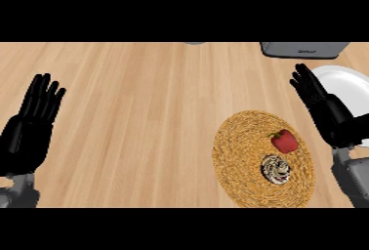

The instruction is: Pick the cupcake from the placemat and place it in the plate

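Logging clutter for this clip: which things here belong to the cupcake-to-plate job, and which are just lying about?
Belongs to the job:
cupcake
woven placemat
white plate
right hand

Lying about:
red pepper on the placemat
grey appliance at the far edge
left hand, resting open

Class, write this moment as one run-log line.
cupcake on placemat, beside pepper | plate without cupcake | left hand open | right hand open, over plate edge

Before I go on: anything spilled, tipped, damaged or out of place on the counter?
Nothing stands out. The cupcake sits on the woven placemat beside a red bell pepper, nothing spilled. The white plate is partly hidden by the right robot hand. The left robot hand rests open at the left edge.
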You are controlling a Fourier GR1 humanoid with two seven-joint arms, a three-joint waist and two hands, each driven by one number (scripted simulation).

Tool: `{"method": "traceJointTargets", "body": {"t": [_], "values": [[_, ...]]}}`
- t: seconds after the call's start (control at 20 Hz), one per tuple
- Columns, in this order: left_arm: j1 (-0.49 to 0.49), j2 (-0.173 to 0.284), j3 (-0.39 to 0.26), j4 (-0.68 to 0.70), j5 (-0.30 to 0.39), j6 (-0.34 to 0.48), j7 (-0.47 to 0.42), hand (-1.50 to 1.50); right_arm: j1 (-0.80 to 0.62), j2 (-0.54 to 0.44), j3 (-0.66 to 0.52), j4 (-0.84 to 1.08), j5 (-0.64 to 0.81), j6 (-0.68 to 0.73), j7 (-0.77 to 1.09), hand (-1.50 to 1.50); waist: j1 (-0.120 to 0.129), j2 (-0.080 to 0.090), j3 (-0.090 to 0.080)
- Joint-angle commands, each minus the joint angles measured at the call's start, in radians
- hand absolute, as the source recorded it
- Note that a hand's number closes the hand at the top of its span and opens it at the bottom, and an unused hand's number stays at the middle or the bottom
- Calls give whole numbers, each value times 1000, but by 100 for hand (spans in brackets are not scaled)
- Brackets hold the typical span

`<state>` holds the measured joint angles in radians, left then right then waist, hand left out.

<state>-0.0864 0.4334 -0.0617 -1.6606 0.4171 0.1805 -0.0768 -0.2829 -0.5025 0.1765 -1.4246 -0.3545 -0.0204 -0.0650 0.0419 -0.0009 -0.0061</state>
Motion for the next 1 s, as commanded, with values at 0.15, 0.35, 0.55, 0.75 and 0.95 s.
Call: {"method": "traceJointTargets", "body": {"t": [0.15,0.35,0.55,0.75,0.95], "values": [[-40,29,-23,139,-107,48,116,0,60,-15,-74,35,-111,225,-138,150,-61,4,8],[31,34,-58,145,-104,24,137,0,4,-327,-20,26,332,108,-188,150,-75,-2,-12],[1,-1,-101,179,-134,42,185,0,250,29,-199,181,21,58,-532,-150,-73,5,10],[-39,-9,-59,305,-134,-13,120,0,338,-23,-88,214,209,135,-696,-150,-57,4,6],[-44,-57,-100,260,-167,15,167,0,304,-55,-65,277,337,76,-697,-150,-43,2,6]]}}
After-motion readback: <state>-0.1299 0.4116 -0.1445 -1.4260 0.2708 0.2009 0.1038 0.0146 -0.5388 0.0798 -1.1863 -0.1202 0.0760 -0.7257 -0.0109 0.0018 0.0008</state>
